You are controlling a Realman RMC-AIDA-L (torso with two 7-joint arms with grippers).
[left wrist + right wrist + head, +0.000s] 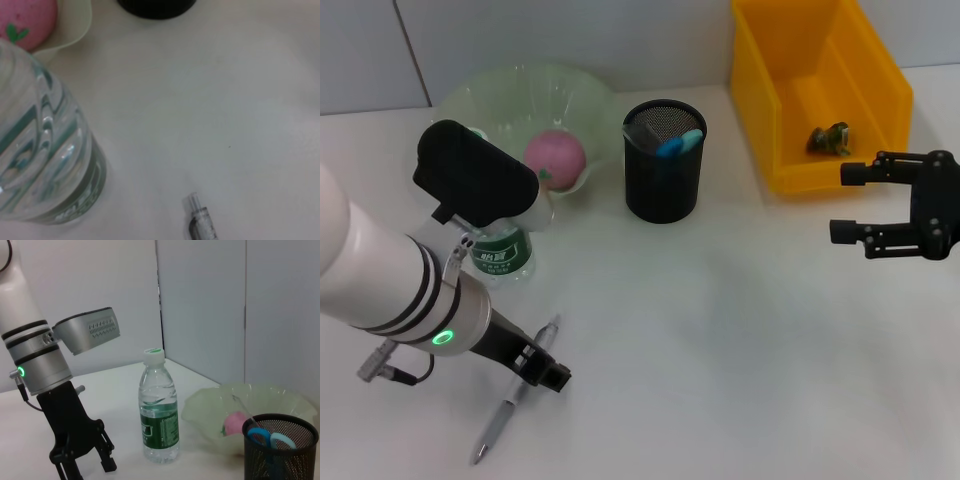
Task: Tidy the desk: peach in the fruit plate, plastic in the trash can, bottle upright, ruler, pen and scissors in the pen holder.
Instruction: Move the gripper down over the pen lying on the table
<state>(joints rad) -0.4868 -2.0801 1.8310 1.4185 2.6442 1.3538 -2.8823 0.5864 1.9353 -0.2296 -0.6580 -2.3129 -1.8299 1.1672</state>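
The left gripper (542,368) hangs low over the near left of the table, its fingers spread on either side of the pen (515,392), which lies flat on the surface, not clamped. Just beyond it the water bottle (501,250) stands upright beside the fruit plate (560,95) holding the peach (555,158). The mesh pen holder (664,160) contains blue-handled scissors (679,143). The right gripper (848,203) hovers wide open and empty near the yellow bin (820,90), which holds crumpled plastic (828,138).

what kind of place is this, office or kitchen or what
Most likely an office-style desk staged for robot testing: a white table against plain partition panels, a black mesh pen holder with scissors inside, a pen lying loose, and a yellow trash bin. The left gripper hangs over the pen.
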